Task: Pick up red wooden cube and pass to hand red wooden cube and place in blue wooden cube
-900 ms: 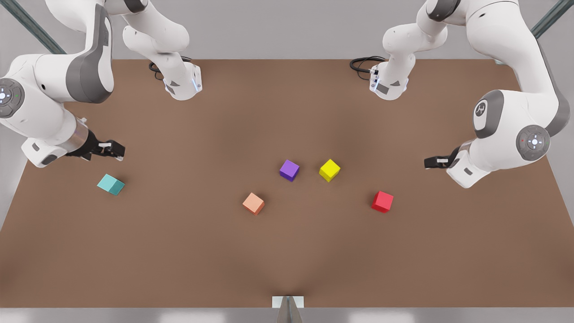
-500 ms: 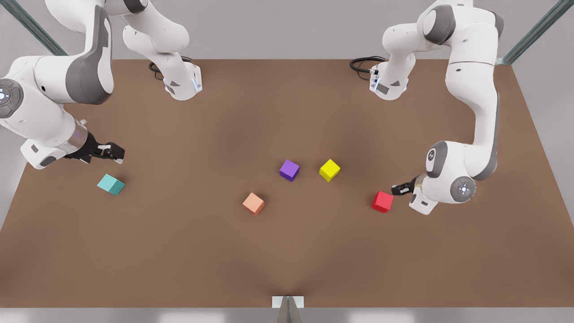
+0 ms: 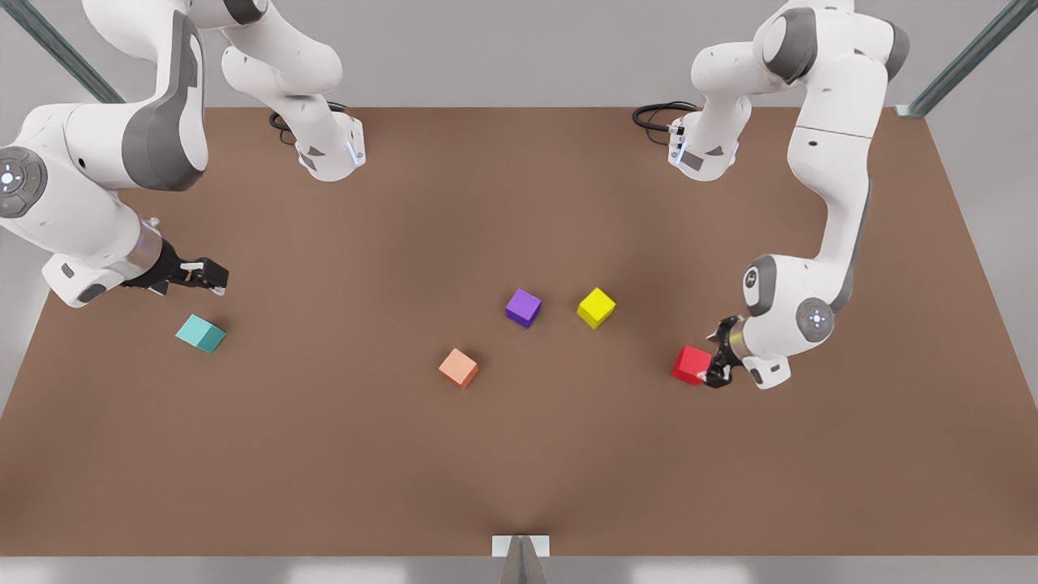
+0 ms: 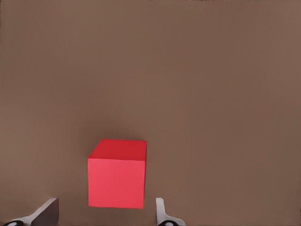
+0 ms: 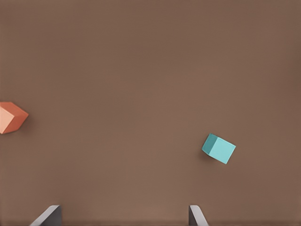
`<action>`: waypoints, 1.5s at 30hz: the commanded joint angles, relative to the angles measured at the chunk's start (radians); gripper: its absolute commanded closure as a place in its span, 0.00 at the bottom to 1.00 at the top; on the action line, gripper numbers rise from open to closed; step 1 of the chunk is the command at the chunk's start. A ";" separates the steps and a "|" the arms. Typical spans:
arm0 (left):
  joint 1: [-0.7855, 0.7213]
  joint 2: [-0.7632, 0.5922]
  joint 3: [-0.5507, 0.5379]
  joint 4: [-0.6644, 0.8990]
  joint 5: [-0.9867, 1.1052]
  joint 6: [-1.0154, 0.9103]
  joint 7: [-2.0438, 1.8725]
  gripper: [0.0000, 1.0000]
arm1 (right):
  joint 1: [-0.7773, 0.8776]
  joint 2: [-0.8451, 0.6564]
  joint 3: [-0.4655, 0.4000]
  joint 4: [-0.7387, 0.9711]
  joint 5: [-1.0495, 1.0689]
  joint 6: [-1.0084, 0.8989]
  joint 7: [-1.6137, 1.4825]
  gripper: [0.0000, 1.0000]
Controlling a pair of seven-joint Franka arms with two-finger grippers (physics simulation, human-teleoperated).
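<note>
Left gripper [image 3: 714,369] low at the red wooden cube [image 3: 691,364] on the front view's right, fingers [image 4: 47,214] spread apart beside the cube, nothing clamped. Red wooden cube flat on the brown table [image 3: 519,454]. Right gripper [image 3: 212,274] waiting on the front view's left, just beyond the blue wooden cube [image 3: 201,333], fingers [image 5: 47,216] parted and empty. Salmon cube [image 3: 459,368], purple cube [image 3: 523,307] and yellow cube [image 3: 596,307] near the table's middle.
</note>
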 commanded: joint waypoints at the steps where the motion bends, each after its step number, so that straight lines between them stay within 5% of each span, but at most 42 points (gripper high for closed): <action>1: -0.008 0.006 0.000 0.001 0.003 0.059 -0.412 0.00 | 0.002 -0.001 0.000 0.000 -0.001 -0.004 -0.001 0.00; 8: -0.010 0.036 0.000 0.001 0.005 0.033 0.223 0.00 | 0.002 -0.001 0.000 -0.001 -0.001 -0.007 0.000 0.00; 38: -0.016 0.178 0.001 0.035 0.043 0.125 0.148 0.00 | 0.002 0.002 0.000 -0.009 0.001 -0.026 0.000 0.00; 40: -0.016 0.178 0.003 0.036 0.043 0.125 0.150 0.33 | 0.002 0.002 0.000 -0.009 0.001 -0.027 -0.001 0.00; 45: -0.016 0.177 0.003 0.058 0.042 0.121 0.148 0.34 | 0.000 0.002 0.000 -0.013 0.001 -0.029 -0.001 0.00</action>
